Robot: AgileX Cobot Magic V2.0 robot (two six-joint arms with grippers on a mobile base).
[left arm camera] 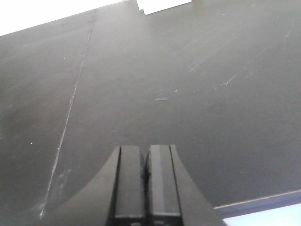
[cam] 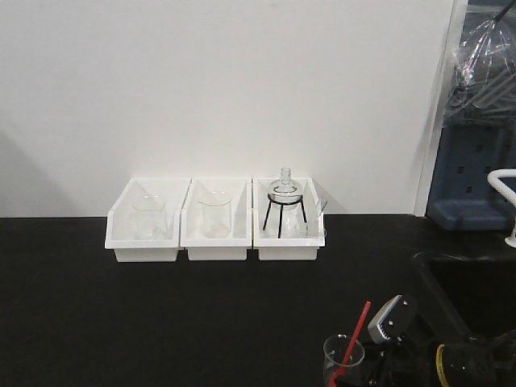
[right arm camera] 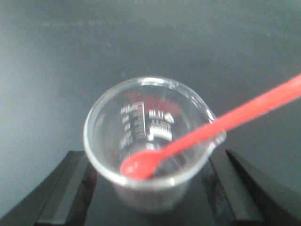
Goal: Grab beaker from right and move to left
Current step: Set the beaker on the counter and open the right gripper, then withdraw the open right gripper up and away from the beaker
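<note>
The beaker (cam: 342,360), small clear glass with a red stir stick (cam: 355,329) leaning out, is at the bottom edge of the front view, right of centre. In the right wrist view the beaker (right arm camera: 141,122) shows in the gap between my right gripper's (right arm camera: 153,155) black fingers (right arm camera: 70,183), which stand open, clear of its two sides. The red stick (right arm camera: 211,127) lies across its rim. My right gripper (cam: 359,369) reaches in from the lower right. My left gripper (left arm camera: 146,149) is shut and empty over bare black tabletop; it does not show in the front view.
Three white bins (cam: 145,251) stand in a row at the back against the white wall. The left and middle ones hold clear beakers (cam: 215,214); the right one holds a round flask (cam: 284,193) on a black wire stand. A dark recessed basin (cam: 468,282) lies at the right.
</note>
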